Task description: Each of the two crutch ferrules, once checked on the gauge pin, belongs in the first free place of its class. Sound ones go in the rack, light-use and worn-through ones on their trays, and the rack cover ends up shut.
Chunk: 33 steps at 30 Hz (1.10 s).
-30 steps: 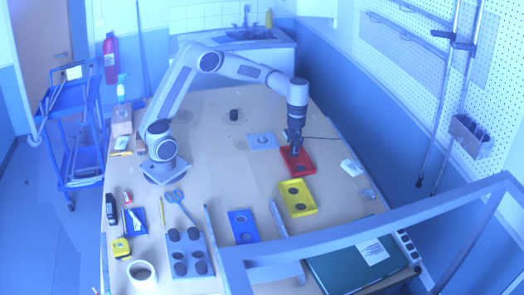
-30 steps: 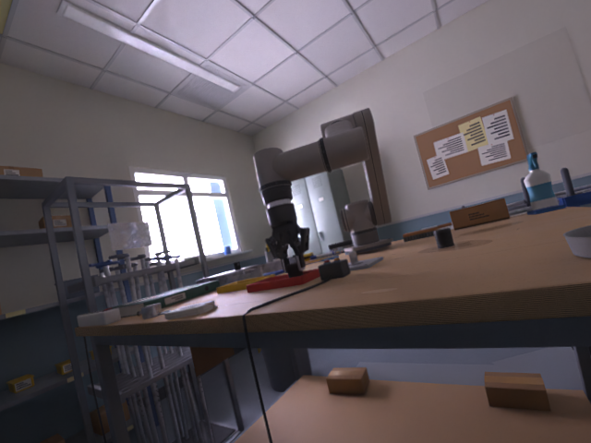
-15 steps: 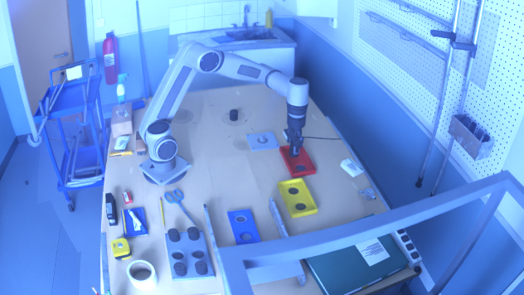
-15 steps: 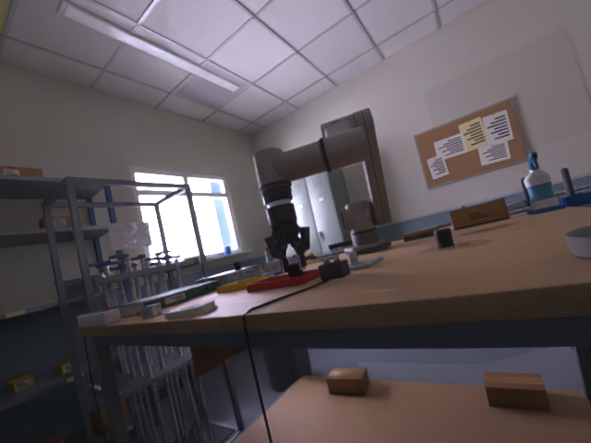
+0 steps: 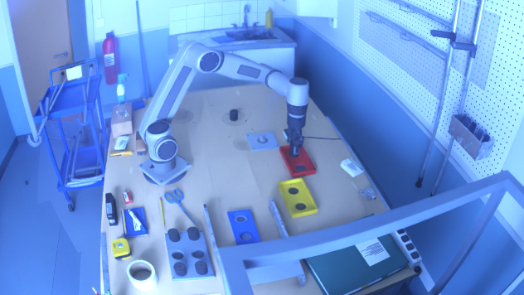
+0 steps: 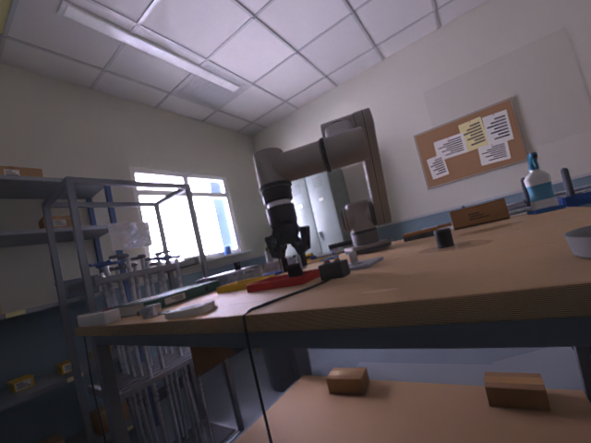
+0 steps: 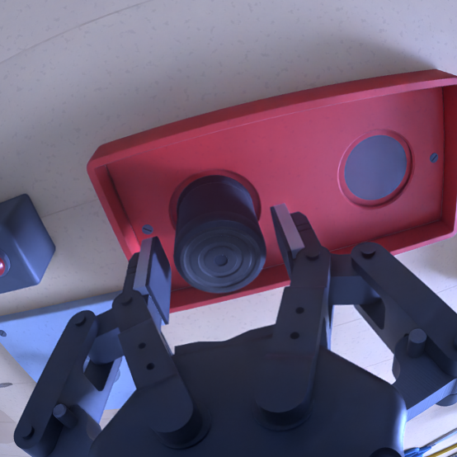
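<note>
On the right half of the bench the red tray (image 5: 297, 160) holds a dark ferrule (image 7: 218, 232) standing upright in its far seat, while the tray's other seat (image 7: 376, 167) is empty. My gripper (image 7: 221, 251) is open and holds nothing, its fingers on either side of that ferrule. A second ferrule (image 5: 234, 114) stands alone toward the back of the bench. The grey gauge plate (image 5: 263, 141) lies just left of the red tray. The yellow tray (image 5: 297, 197) and blue tray (image 5: 243, 226) each show two empty seats. The grey rack (image 5: 188, 253) holds several ferrules.
The arm's base (image 5: 163, 165) stands on the left of the bench. A small box with a red button (image 7: 19, 243) and its cable lie beside the red tray. Scissors (image 5: 177, 200) lie between the arm's base and the grey rack; tape (image 5: 141, 274) and a green folder (image 5: 356, 261) lie along the near edge.
</note>
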Each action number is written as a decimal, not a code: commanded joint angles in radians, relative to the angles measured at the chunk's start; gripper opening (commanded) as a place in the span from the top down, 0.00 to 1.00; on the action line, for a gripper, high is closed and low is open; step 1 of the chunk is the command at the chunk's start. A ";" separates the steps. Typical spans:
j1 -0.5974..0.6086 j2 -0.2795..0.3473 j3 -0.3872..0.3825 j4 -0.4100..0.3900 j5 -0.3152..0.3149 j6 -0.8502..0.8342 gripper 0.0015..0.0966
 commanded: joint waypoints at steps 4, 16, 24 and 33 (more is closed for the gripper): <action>0.000 -0.005 0.005 0.001 -0.007 0.000 0.38; 0.000 -0.034 0.037 0.001 -0.067 0.000 0.38; 0.000 -0.055 0.066 0.001 -0.118 0.000 0.38; 0.000 -0.065 0.085 0.001 -0.149 0.000 0.38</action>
